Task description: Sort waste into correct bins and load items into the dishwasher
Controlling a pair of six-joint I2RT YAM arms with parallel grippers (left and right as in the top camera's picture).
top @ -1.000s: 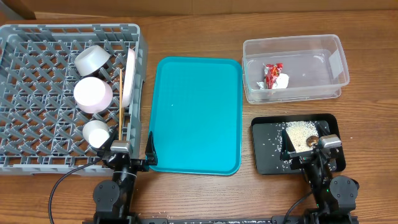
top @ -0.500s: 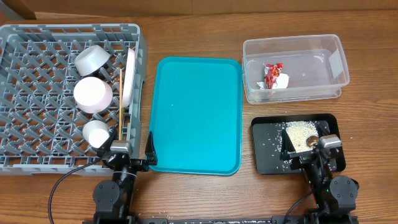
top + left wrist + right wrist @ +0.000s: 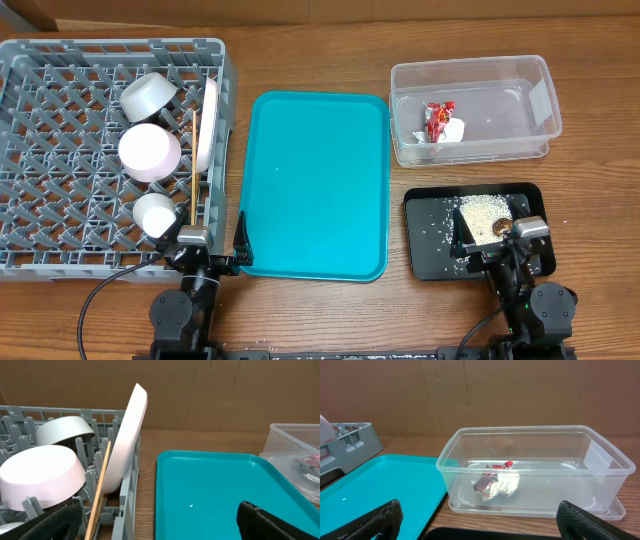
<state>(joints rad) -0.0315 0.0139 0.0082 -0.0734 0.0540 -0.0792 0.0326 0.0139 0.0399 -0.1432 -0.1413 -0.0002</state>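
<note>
The grey dish rack (image 3: pixel 60 200) holds a white bowl (image 3: pixel 150 95), a pale pink bowl (image 3: pixel 150 150), a small white cup (image 3: pixel 155 213), an upright white plate (image 3: pixel 209 122) and wooden chopsticks (image 3: pixel 193 170). The plate (image 3: pixel 127 440) and chopsticks (image 3: pixel 100 495) also show in the left wrist view. The red-and-white wrapper (image 3: pixel 440 122) lies in the clear tub (image 3: pixel 530 95), and shows there in the right wrist view (image 3: pixel 495 482). Rice (image 3: pixel 480 213) and a brown lump (image 3: pixel 502 228) lie in the black tray (image 3: pixel 425 255). My left gripper (image 3: pixel 160 522) and right gripper (image 3: pixel 480 522) are open and empty at the table's near edge.
A teal serving tray (image 3: pixel 315 185) lies between the rack and the bins, with one stray rice grain (image 3: pixel 191 506) on it. A few rice grains are scattered on the wood near the black tray. Brown cardboard stands behind the table.
</note>
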